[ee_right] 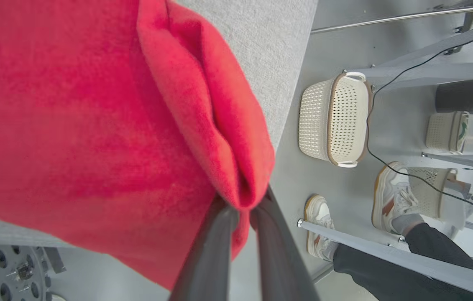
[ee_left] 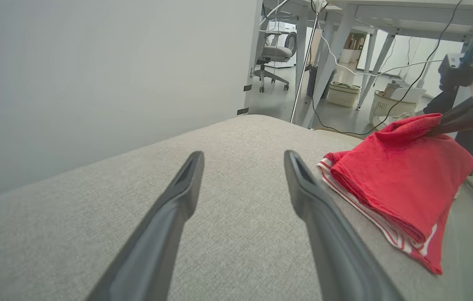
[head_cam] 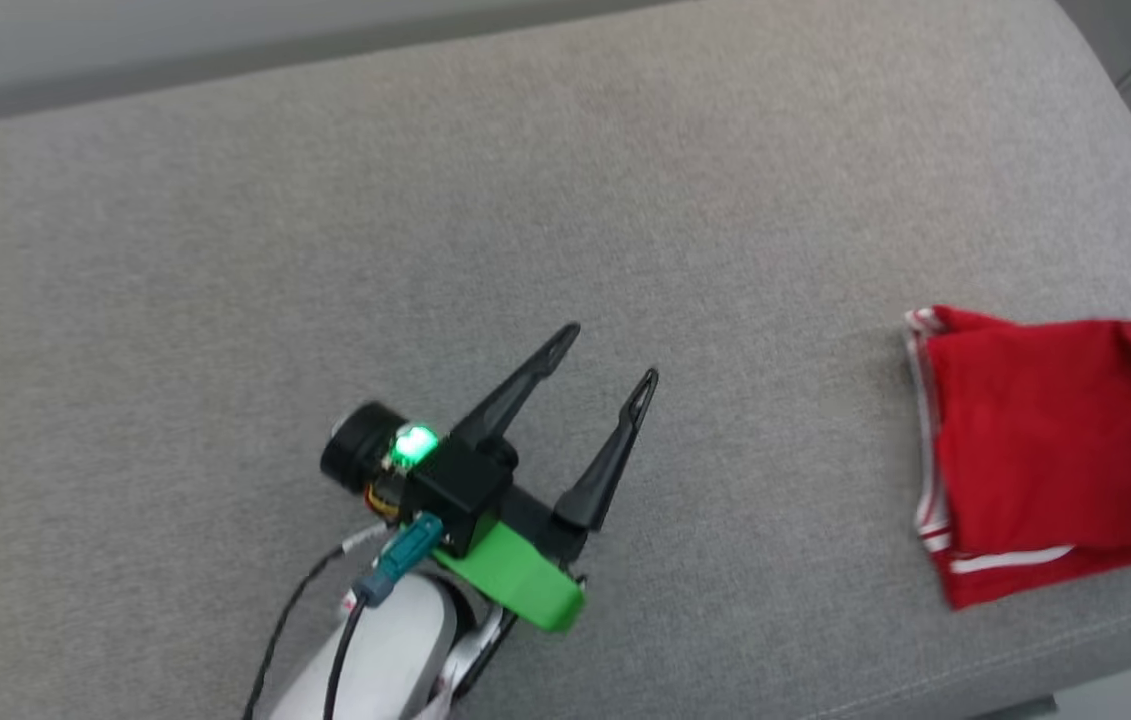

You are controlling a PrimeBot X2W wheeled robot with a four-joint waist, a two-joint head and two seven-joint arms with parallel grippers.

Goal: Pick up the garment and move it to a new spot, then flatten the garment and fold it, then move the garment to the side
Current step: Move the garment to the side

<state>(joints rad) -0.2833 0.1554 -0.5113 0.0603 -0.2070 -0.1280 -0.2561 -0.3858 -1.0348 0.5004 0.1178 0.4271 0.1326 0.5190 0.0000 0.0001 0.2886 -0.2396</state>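
Head view: the left gripper hangs wide open and empty over the grey cushion, with the garment folded up way over at the cushion's right edge. Left wrist view: the right gripper pinches the top fold. Right wrist view: it's clenched on just a small bunch of red fabric, some of it hanging past the edge. A tug could probably unfold the stack or drop it to the floor by the white basket and a person's sneakers.

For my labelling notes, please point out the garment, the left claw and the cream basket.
garment (head_cam: 1055, 450), head view, red top layer.
left claw (head_cam: 609, 354), head view, midway between its open fingertips.
cream basket (ee_right: 315, 119), right wrist view, on its perforated wall.
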